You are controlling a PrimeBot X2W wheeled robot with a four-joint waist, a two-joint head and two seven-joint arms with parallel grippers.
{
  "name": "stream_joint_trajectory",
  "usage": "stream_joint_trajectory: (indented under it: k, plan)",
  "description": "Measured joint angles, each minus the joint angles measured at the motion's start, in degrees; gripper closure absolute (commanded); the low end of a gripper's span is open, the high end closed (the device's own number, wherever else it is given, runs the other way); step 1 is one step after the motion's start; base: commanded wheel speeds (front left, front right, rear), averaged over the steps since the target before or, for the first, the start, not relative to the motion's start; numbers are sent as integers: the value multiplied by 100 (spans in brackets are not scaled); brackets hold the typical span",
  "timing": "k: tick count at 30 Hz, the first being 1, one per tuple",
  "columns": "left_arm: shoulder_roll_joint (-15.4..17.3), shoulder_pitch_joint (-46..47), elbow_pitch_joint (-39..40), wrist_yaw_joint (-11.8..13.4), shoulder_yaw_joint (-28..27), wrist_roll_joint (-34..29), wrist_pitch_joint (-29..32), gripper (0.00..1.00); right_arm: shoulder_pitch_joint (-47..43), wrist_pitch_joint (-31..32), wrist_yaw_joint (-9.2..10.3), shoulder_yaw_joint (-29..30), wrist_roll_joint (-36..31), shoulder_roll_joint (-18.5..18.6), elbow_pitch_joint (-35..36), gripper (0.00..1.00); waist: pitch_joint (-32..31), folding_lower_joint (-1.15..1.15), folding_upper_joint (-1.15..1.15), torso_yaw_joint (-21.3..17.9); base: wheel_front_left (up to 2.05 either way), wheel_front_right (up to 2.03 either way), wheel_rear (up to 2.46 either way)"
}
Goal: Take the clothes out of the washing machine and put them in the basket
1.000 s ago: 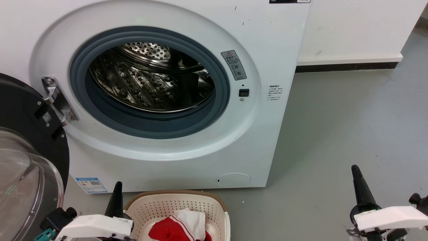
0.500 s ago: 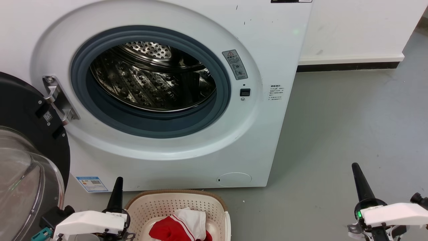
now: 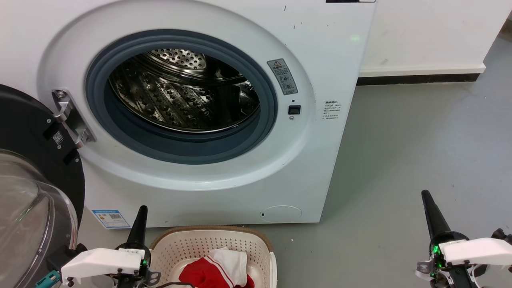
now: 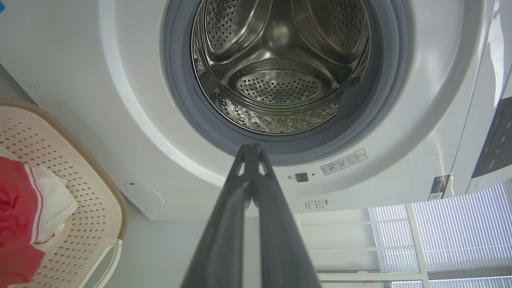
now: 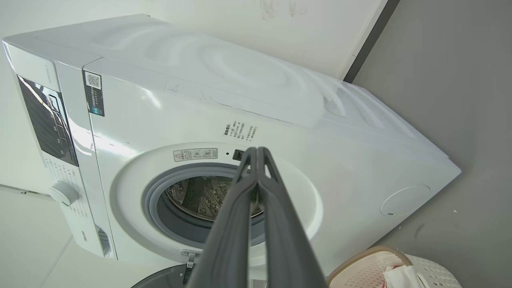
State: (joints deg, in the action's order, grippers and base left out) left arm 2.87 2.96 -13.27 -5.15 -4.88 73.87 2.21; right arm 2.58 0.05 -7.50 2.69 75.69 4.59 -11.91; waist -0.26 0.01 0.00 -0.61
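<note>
The clothes, red with white panels, lie bunched in the basket, which stands on the grey floor just in front of the washing machine. Its door is swung open to the left, baring the steel drum. The left gripper hovers beside the basket's left rim, fingers pressed together on nothing. The right gripper hangs well to the right, fingers likewise closed and empty.

Bright, even indoor light gives soft shadows on the floor beside the washing machine. Glare flecks its steel drum. Wrist views curve straight edges; left end effector and right end effector blur near the lens.
</note>
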Motion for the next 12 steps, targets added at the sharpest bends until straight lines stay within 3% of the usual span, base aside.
stream_joint_trajectory:
  k: [12]
  plan:
    - [0,98,-25,-88,-62,615,141,100,95,153,0,52,601,-2,-69,100,13,0,0,18,0,0,0]
